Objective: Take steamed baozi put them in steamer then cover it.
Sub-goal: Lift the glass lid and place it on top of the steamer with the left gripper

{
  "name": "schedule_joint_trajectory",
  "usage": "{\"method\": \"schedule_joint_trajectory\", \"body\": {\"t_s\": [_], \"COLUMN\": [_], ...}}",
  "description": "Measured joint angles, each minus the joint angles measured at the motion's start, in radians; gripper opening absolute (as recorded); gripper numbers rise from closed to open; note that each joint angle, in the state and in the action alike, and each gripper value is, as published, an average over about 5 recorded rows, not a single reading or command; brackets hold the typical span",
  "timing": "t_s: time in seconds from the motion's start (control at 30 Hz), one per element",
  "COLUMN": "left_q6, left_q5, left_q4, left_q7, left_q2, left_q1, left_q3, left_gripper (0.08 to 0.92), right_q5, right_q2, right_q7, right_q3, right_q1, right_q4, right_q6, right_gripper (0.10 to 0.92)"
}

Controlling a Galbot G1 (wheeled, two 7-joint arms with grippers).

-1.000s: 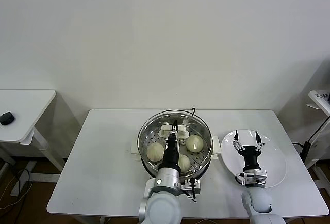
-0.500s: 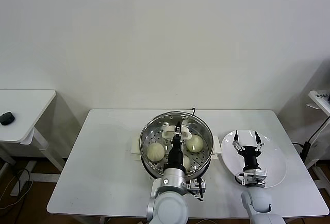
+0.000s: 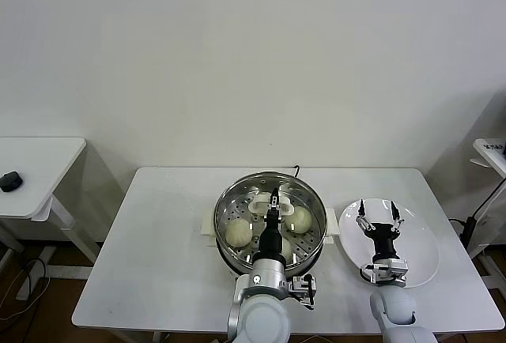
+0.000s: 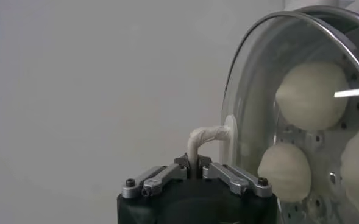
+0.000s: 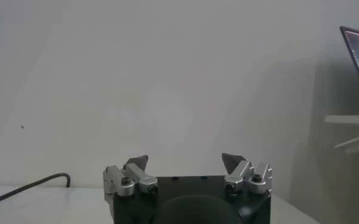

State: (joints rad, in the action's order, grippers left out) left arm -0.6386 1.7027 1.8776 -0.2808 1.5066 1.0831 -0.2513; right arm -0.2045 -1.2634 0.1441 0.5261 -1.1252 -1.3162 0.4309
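The steamer [image 3: 220, 215] stands mid-table with three steamed baozi visible inside, among them one [image 3: 238, 232] on the left and one [image 3: 299, 218] on the right. The glass cover [image 3: 304, 193] lies over the pot's mouth; whether it rests on the rim I cannot tell. My left gripper [image 3: 273, 197] is shut on the cover's cream handle [image 3: 259, 201]. In the left wrist view the gripper [image 4: 193, 163] pinches the handle [image 4: 206, 137], and baozi [image 4: 310, 94] show through the cover [image 4: 243, 122]. My right gripper [image 3: 377, 218] hangs open and holds nothing, also in the right wrist view [image 5: 185, 163].
A white plate [image 3: 419, 256] lies right of the steamer, under the right gripper. A dark cable [image 5: 27, 185] runs along the table behind. A side table [image 3: 39, 169] at far left carries a small dark object [image 3: 10, 180].
The left arm has carried the cover to the right, from off-centre to squarely over the steamer. The right arm has not moved.
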Motion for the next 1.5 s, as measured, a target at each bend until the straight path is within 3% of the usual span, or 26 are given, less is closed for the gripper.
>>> {"method": "schedule_joint_trajectory", "body": {"t_s": [0.93,1.5], "left_q6": [0.023,0.026], "left_q5": [0.027,0.014], "left_q4": [-0.028,0.038], "left_q7": [-0.005,-0.015], "left_q2": [0.008,-0.017], "left_q1": [0.01,0.041], "left_q3": [0.019,0.005], "left_gripper": [0.207,0.646], "right_q5": [0.002,0.004], "right_q2": [-0.006,-0.004], "right_q7": [0.0,0.001], "right_q3": [-0.001,-0.002], "right_q1": [0.007,0.007], "right_q4": [0.003,0.0], "right_q6": [0.002,0.003], "right_gripper": [0.823,0.823]}}
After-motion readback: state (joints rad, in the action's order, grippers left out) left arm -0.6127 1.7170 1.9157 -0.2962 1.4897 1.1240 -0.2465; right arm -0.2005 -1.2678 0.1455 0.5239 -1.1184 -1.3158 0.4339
